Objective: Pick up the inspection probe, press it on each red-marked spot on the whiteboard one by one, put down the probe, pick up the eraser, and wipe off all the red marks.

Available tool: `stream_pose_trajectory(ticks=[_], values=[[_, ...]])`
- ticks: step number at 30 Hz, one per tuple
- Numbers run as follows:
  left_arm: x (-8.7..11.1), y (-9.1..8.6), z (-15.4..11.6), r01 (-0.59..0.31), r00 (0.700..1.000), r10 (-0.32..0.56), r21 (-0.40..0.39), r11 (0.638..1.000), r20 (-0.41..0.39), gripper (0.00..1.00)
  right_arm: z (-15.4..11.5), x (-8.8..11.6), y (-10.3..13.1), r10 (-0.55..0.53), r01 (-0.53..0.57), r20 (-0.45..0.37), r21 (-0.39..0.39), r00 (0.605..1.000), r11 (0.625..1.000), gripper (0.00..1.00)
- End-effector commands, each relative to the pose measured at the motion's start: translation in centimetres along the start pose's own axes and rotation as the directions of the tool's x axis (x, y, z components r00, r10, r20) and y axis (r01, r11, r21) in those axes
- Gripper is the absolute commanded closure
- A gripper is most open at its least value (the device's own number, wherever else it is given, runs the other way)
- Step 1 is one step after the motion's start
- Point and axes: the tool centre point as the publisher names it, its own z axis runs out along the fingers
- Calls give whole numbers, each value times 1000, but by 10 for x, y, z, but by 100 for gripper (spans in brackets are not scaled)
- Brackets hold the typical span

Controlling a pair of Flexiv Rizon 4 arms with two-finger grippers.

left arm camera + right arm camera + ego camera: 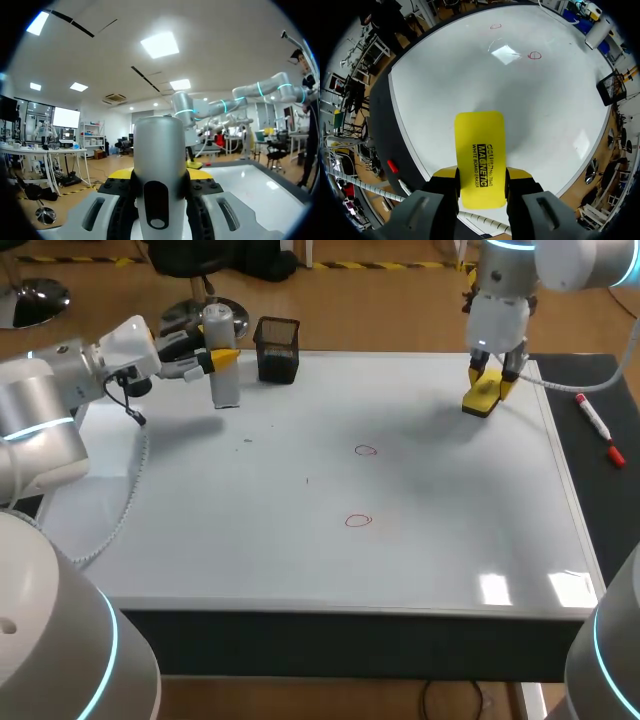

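Note:
The probe [223, 350], a silver-white cylinder, is held upright in the air over the whiteboard's [430, 560] far left. My left gripper [214, 359] is shut on its middle from the side. In the left wrist view the probe [159, 150] fills the gap between the yellow-tipped fingers [119, 174]. My right gripper [492, 378] holds the yellow eraser [482, 397] near the far right edge, close over the board. The eraser [480, 150] juts out ahead of that gripper [481, 176]. Two red circles [365, 450] [358, 521] lie mid-board, also seen as red marks [534, 55] [495, 26]. A tiny red dot [307, 480] sits left of them.
A black mesh holder [277, 348] stands at the far edge, right of the probe. A red marker [598, 427] lies on the dark mat [600, 480] right of the board. In the right wrist view the mesh holder [614, 86] shows beside the board's rim.

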Motion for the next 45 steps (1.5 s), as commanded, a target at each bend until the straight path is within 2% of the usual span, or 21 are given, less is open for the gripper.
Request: stream_pose_trajectory(ticks=[1, 15, 16, 18, 25, 31, 45], values=[[1, -3, -1, -2, 1000, 2, -4, 1000, 8, 100, -1, 0, -1, -1, 1, -4, 1, 1000, 1000, 100], [1, -3, -1, -2, 1000, 2, -4, 1000, 8, 100, -1, 0, -1, -1, 1, -4, 1, 1000, 1000, 100], [1, -3, -1, -2, 1000, 2, -4, 1000, 8, 100, -7, -4, 9, -7, 7, -8, 13, 1000, 1000, 100], [1, -3, -1, -2, 1000, 2, -4, 1000, 8, 100, -8, -10, 11, -32, 32, -16, 33, 999, 999, 100], [1, -3, -1, -2, 1000, 2, -4, 1000, 8, 100, -18, -41, 57, -140, 142, -28, 99, 990, 985, 100], [1, -3, -1, -2, 1000, 2, -4, 1000, 8, 100, -19, -59, 91, -231, 230, -11, 139, 973, 963, 100], [1, -3, -1, -2, 1000, 2, -4, 1000, 8, 100, 3, -105, 187, -411, 409, -7, 117, 911, 905, 100]])
